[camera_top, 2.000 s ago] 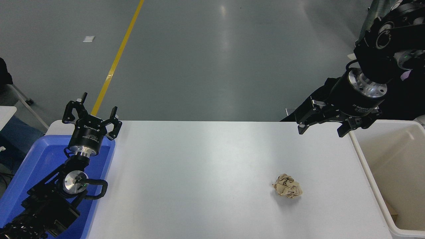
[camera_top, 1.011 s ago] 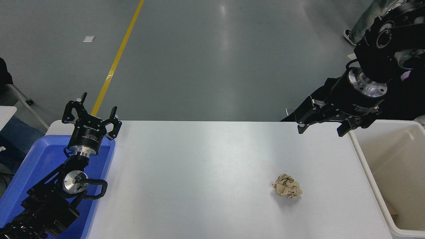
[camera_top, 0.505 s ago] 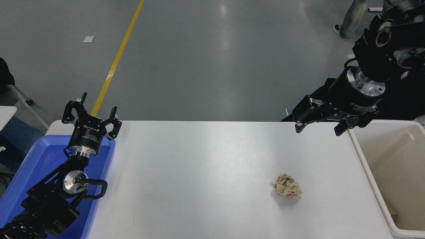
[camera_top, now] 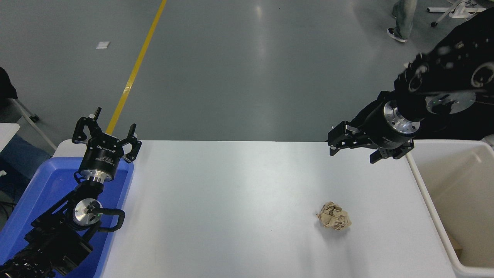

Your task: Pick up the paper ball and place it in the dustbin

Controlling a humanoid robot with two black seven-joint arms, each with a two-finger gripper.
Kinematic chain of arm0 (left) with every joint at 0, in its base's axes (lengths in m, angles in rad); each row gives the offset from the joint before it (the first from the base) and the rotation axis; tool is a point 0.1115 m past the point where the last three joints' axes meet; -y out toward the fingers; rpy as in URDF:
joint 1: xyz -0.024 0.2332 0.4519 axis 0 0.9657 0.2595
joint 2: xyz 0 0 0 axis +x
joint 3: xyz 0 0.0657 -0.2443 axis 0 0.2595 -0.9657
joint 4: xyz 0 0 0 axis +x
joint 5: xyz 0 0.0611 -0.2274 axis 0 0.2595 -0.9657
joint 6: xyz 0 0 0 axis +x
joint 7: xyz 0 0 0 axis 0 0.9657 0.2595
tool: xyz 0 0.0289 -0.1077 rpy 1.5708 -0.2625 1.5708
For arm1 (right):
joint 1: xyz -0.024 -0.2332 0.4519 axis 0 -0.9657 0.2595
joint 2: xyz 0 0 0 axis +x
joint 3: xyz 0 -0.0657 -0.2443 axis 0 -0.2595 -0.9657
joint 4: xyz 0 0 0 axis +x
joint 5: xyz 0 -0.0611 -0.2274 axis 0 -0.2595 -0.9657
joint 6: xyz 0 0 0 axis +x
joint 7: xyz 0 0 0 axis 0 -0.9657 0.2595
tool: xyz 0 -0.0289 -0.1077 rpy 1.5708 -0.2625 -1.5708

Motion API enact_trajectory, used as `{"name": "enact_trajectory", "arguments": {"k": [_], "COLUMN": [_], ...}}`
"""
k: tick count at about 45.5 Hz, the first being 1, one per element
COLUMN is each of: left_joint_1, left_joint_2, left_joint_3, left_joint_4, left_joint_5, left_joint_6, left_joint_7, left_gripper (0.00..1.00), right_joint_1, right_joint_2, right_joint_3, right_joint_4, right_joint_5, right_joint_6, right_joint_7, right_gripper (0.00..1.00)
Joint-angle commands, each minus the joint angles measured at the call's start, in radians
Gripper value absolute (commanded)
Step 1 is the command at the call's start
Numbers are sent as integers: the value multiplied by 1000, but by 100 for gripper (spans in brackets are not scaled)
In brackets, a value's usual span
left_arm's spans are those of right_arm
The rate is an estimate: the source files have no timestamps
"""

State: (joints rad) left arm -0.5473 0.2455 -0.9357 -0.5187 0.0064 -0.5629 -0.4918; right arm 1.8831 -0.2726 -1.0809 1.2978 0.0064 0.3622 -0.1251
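Note:
The tan-brown crumpled paper ball [camera_top: 334, 221] lies on the white table [camera_top: 239, 200], right of centre and towards the front. The cream-white dustbin [camera_top: 428, 200] stands at the table's right end, with a deep beige inside. My right gripper [camera_top: 352, 152] is open and empty. It hangs above the table's far right edge, well behind the ball and just left of the dustbin's far corner. My left gripper [camera_top: 106, 137] is open and empty, parked over the blue tray at the far left.
A shallow blue plastic tray [camera_top: 38, 193] sits at the table's left end under the left arm. A person's legs [camera_top: 401, 19] show on the grey floor at the top right. A yellow floor line [camera_top: 135, 69] runs behind the table.
My right gripper has moved left and slightly down, away from over the dustbin's corner, and its arm has swung. The person's legs are still at the top right. The ball has not moved.

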Motion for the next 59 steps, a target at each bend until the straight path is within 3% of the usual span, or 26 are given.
{"name": "enact_trajectory", "arguments": {"k": [1, 7, 24, 59], "left_joint_1": [0, 0, 0, 0], "left_joint_2": [0, 0, 0, 0], "left_joint_3": [0, 0, 0, 0], "left_joint_4": [0, 0, 0, 0], "left_joint_5": [0, 0, 0, 0], "left_joint_6": [0, 0, 0, 0], "left_joint_7": [1, -1, -1, -2], "left_gripper": [98, 98, 98, 98], "right_joint_1": [-234, -291, -433, -592], "right_joint_2": [125, 139, 231, 250], "right_joint_3": [7, 33, 18, 30], "right_joint_4": [-103, -130, -247, -387], "right_joint_5": [-117, -177, -184, -169], "right_joint_6": [-151, -157, -187, -189], "right_joint_7": [-1, -1, -4, -4], "right_gripper": [100, 100, 100, 100]}}
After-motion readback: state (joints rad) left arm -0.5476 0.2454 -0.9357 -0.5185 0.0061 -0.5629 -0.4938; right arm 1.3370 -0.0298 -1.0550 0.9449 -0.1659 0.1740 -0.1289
